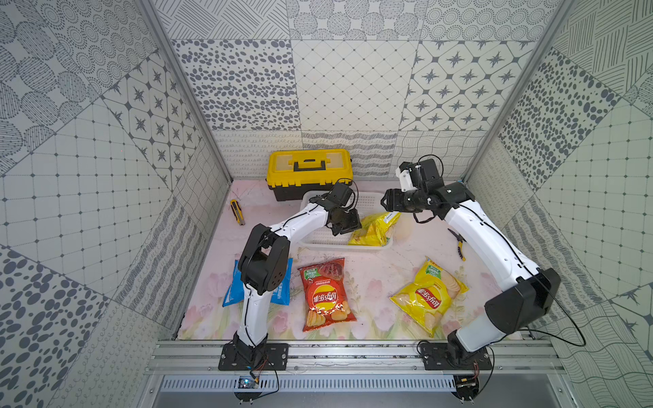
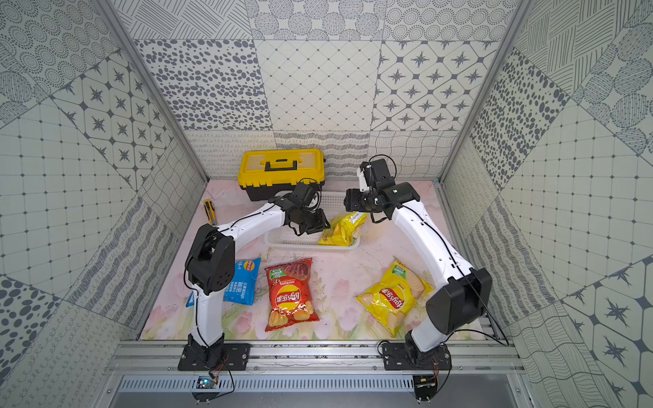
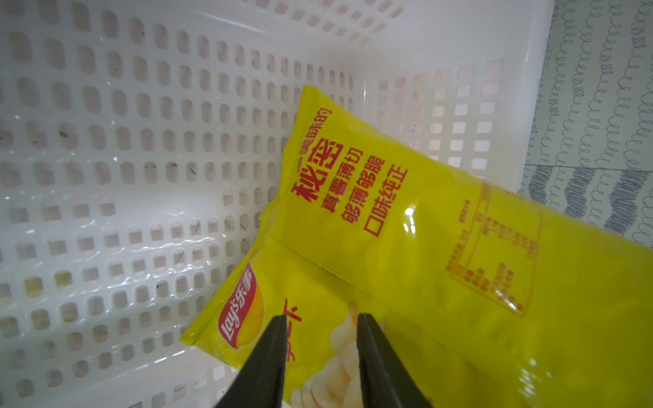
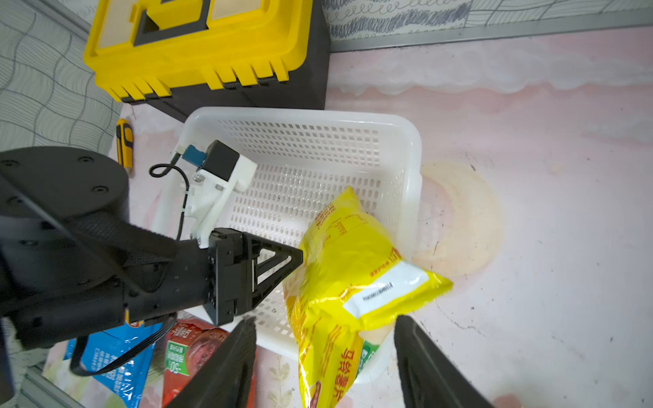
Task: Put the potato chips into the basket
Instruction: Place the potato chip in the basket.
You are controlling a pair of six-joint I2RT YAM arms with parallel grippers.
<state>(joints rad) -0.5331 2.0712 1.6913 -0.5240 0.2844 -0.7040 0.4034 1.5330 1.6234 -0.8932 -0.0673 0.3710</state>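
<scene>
left gripper [image 3: 321,318] at yellow bag [image 3: 406,229]

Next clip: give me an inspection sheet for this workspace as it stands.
Surface: pink floral mat, scuffed and stained.
Job's things: one yellow bag leaning over the white basket corner, partly inside; red bag, blue bag and second yellow bag on the mat.
Clutter: toolbox, utility knife, pliers.
Grippers: left gripper at the leaning bag's edge, grip unclear; right gripper open above it.
Cables: black cables loop at wrists and bases.
Surroundings: patterned wall panels; metal rail in front.
</scene>
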